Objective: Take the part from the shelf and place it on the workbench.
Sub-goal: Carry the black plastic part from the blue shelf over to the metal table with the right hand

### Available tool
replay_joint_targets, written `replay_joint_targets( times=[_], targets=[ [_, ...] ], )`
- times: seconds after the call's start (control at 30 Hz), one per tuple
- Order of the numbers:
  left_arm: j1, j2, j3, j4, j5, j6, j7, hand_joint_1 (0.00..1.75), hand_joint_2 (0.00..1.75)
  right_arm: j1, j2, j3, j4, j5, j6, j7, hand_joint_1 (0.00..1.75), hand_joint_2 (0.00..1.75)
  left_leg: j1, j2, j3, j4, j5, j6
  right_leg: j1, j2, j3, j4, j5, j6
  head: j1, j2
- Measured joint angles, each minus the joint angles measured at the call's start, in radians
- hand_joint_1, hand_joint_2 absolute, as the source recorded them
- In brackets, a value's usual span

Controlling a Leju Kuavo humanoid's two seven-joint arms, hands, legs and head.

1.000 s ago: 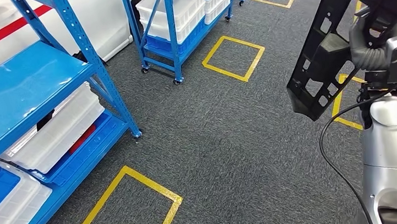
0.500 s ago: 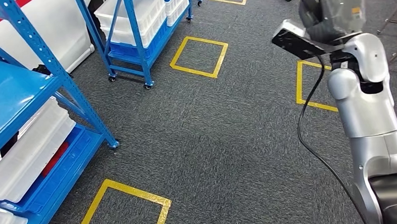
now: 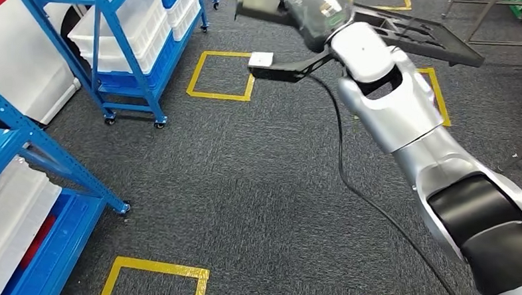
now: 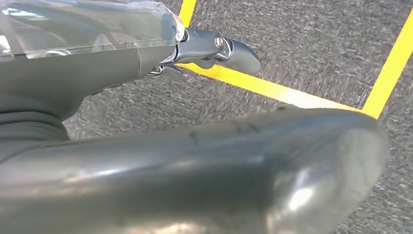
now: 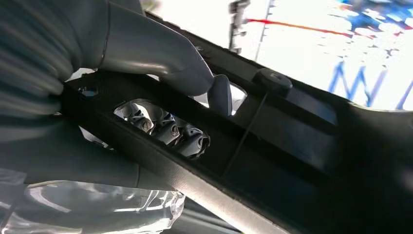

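The part [image 3: 426, 37] is a long flat black plastic panel with cut-outs, held up near level across the top of the head view. My right hand [image 3: 313, 13], at the end of the raised silver arm, grips it. In the right wrist view the thumb [image 5: 195, 73] presses on the panel [image 5: 292, 146] and the fingers [image 5: 168, 131] curl through one of its openings. My left hand [image 4: 122, 97] hangs above the grey carpet and holds nothing, with one dark finger [image 4: 229, 48] stretched out over a yellow tape line.
A blue shelf [image 3: 46, 157] with white bins stands at the left. A wheeled blue rack [image 3: 127, 40] of white crates is at the top left. Yellow tape squares [image 3: 219, 76] mark the grey carpet. Metal frame legs [image 3: 478, 11] stand at the top right.
The whole view has swung to the right, so the shelves slid left. My right arm, still gripping the part, now reaches across the top middle, and the panel has tipped from upright to near level.
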Motion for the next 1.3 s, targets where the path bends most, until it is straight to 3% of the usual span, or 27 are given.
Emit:
replay_joint_targets(
  times=[0.03,0.07,0.13,0.2,0.23,0.3,0.37,0.43,0.5,0.53,0.6,0.67,0.73,0.8,0.87,0.93,0.97,1.0,1.03,1.07,1.1,1.17,1.23,1.3],
  targets=[
    [0.001,0.000,0.003,0.000,0.000,0.003,0.001,0.00,0.00,0.000,0.015,0.029,0.022,0.038,0.000,0.017,1.75,1.75,0.001,-0.001,0.002,-0.006,0.016,0.000,0.000,0.014,0.000,0.001,0.001,0.000,0.000,0.000],
    [0.001,0.000,0.005,0.000,-0.001,0.005,0.002,0.00,0.00,0.001,0.029,0.054,0.041,0.068,-0.001,0.034,1.75,1.75,0.003,-0.007,0.022,-0.053,0.049,0.000,0.000,0.028,-0.001,0.004,0.001,0.001,0.000,0.000],
    [0.001,0.000,0.008,0.000,-0.003,0.008,0.004,0.00,0.00,0.002,0.052,0.097,0.072,0.105,-0.003,0.064,1.75,1.75,0.011,-0.051,0.083,-0.191,0.114,0.001,0.001,0.053,-0.006,0.012,-0.001,0.006,0.000,0.000],
    [0.002,-0.001,0.010,0.000,-0.006,0.013,0.008,0.00,0.00,0.000,0.070,0.143,0.097,0.121,-0.003,0.096,1.75,1.75,0.016,-0.090,0.114,-0.264,0.133,0.003,-0.001,0.076,-0.017,0.019,0.001,0.017,0.000,0.000],
    [0.002,-0.001,0.011,0.000,-0.007,0.015,0.009,0.00,0.00,0.000,0.076,0.173,0.108,0.124,-0.003,0.113,1.75,1.75,0.015,-0.091,0.115,-0.269,0.131,0.005,-0.002,0.088,-0.022,0.019,0.004,0.024,0.000,0.000],
    [0.002,-0.002,0.012,0.000,-0.009,0.019,0.009,0.00,0.00,0.003,0.080,0.228,0.127,0.125,-0.002,0.144,1.75,1.75,0.015,-0.067,0.116,-0.276,0.137,0.016,-0.005,0.101,-0.031,0.019,0.008,0.036,0.000,0.000],
    [0.001,-0.004,0.012,0.000,-0.011,0.020,0.009,0.00,0.00,0.008,0.081,0.266,0.139,0.125,-0.005,0.172,1.75,1.75,0.017,-0.041,0.118,-0.286,0.144,0.028,-0.001,0.059,-0.056,0.066,-0.023,0.044,0.000,0.000],
    [0.002,-0.005,0.013,0.000,-0.013,0.020,0.009,0.00,0.00,0.016,0.083,0.298,0.146,0.126,-0.016,0.195,1.75,1.75,0.013,-0.016,0.118,-0.289,0.145,0.034,0.002,-0.004,-0.115,0.190,-0.087,0.049,0.001,0.000],
    [0.004,-0.005,0.013,0.000,-0.016,0.021,0.009,0.00,0.00,0.030,0.084,0.323,0.152,0.126,-0.024,0.208,1.75,1.75,0.010,0.011,0.118,-0.289,0.143,0.036,-0.001,-0.027,-0.165,0.295,-0.121,0.052,0.000,0.000],
    [0.004,-0.005,0.013,0.000,-0.017,0.021,0.009,0.00,0.00,0.037,0.084,0.329,0.154,0.126,-0.025,0.210,1.75,1.75,0.009,0.024,0.119,-0.288,0.142,0.036,-0.003,-0.031,-0.165,0.297,-0.112,0.052,0.000,0.000],
    [0.003,-0.006,0.014,0.000,-0.018,0.021,0.010,0.00,0.00,0.046,0.084,0.334,0.157,0.125,-0.026,0.211,1.75,1.75,0.008,0.047,0.122,-0.287,0.138,0.034,-0.002,-0.050,-0.107,0.188,-0.054,0.048,0.001,0.000],
    [0.003,-0.009,0.014,0.000,-0.018,0.021,0.010,0.00,0.00,0.046,0.084,0.335,0.157,0.126,-0.029,0.211,1.75,1.75,0.002,0.067,0.126,-0.286,0.132,0.027,0.010,-0.097,-0.037,0.057,-0.012,0.036,0.001,0.000],
    [0.004,-0.011,0.014,0.000,-0.018,0.022,0.010,0.00,0.00,0.044,0.082,0.335,0.157,0.126,-0.031,0.209,1.75,1.75,-0.004,0.089,0.132,-0.286,0.127,0.018,0.021,-0.112,-0.017,0.012,-0.007,0.025,0.001,0.000],
    [0.003,-0.012,0.014,0.000,-0.019,0.023,0.011,0.00,0.00,0.045,0.077,0.333,0.156,0.126,-0.031,0.206,1.75,1.75,-0.003,0.106,0.136,-0.285,0.119,0.009,0.018,-0.084,-0.016,0.008,-0.003,0.017,0.000,0.000],
    [0.002,-0.012,0.014,0.000,-0.021,0.022,0.011,0.00,0.00,0.044,0.070,0.327,0.153,0.126,-0.028,0.205,1.75,1.75,0.002,0.077,0.123,-0.243,0.086,0.001,0.012,-0.061,-0.013,0.001,0.002,0.005,0.000,0.000],
    [0.005,-0.013,0.014,0.000,-0.024,0.020,0.012,0.00,0.00,0.045,0.067,0.321,0.149,0.126,-0.020,0.206,1.75,1.75,0.006,0.023,0.071,-0.121,0.023,-0.003,0.009,-0.037,-0.011,-0.001,0.003,-0.004,0.000,0.000],
    [0.007,-0.013,0.014,0.000,-0.027,0.019,0.012,0.00,0.00,0.048,0.067,0.320,0.148,0.126,-0.015,0.207,1.75,1.75,0.007,0.009,0.037,-0.050,-0.005,-0.004,0.009,-0.023,-0.011,-0.001,0.004,-0.005,0.000,0.000],
    [0.008,-0.013,0.014,0.000,-0.030,0.017,0.013,0.00,0.00,0.054,0.066,0.320,0.147,0.126,-0.011,0.209,1.75,1.75,0.007,0.003,0.012,0.000,-0.019,-0.005,0.010,-0.008,-0.010,0.000,0.003,-0.006,0.000,0.000],
    [0.009,-0.013,0.014,0.000,-0.033,0.016,0.014,0.00,0.00,0.061,0.064,0.320,0.146,0.126,-0.007,0.213,1.75,1.75,0.007,0.000,0.001,0.014,-0.011,-0.004,0.011,0.008,-0.010,0.002,0.003,-0.005,0.000,0.000],
    [0.010,-0.013,0.014,0.000,-0.036,0.015,0.014,0.00,0.00,0.066,0.062,0.320,0.145,0.126,-0.005,0.216,1.75,1.75,0.007,-0.002,0.009,-0.013,0.016,-0.003,0.011,0.023,-0.010,0.005,0.003,-0.005,0.000,0.000],
    [0.009,-0.013,0.014,0.000,-0.038,0.012,0.014,0.00,0.00,0.070,0.060,0.320,0.143,0.126,-0.004,0.220,1.75,1.75,0.008,-0.011,0.033,-0.075,0.057,-0.001,0.010,0.039,-0.010,0.008,0.002,-0.003,0.000,0.000],
    [0.010,-0.012,0.014,0.000,-0.042,0.008,0.014,0.00,0.00,0.073,0.055,0.320,0.138,0.126,-0.003,0.227,1.75,1.75,0.011,-0.054,0.089,-0.208,0.117,0.005,0.009,0.066,-0.013,0.017,-0.001,0.003,0.000,0.000],
    [0.009,-0.011,0.014,0.000,-0.042,0.006,0.014,0.00,0.00,0.076,0.050,0.320,0.133,0.126,-0.003,0.231,1.75,1.75,0.012,-0.080,0.113,-0.262,0.126,0.009,0.005,0.090,-0.022,0.021,0.001,0.015,0.000,0.000],
    [0.005,-0.011,0.014,0.000,-0.043,0.005,0.014,0.00,0.00,0.081,0.039,0.320,0.130,0.126,-0.003,0.233,1.75,1.75,0.011,-0.062,0.116,-0.271,0.130,0.017,-0.001,0.110,-0.030,0.019,0.006,0.029,0.000,0.000]
  ],
)
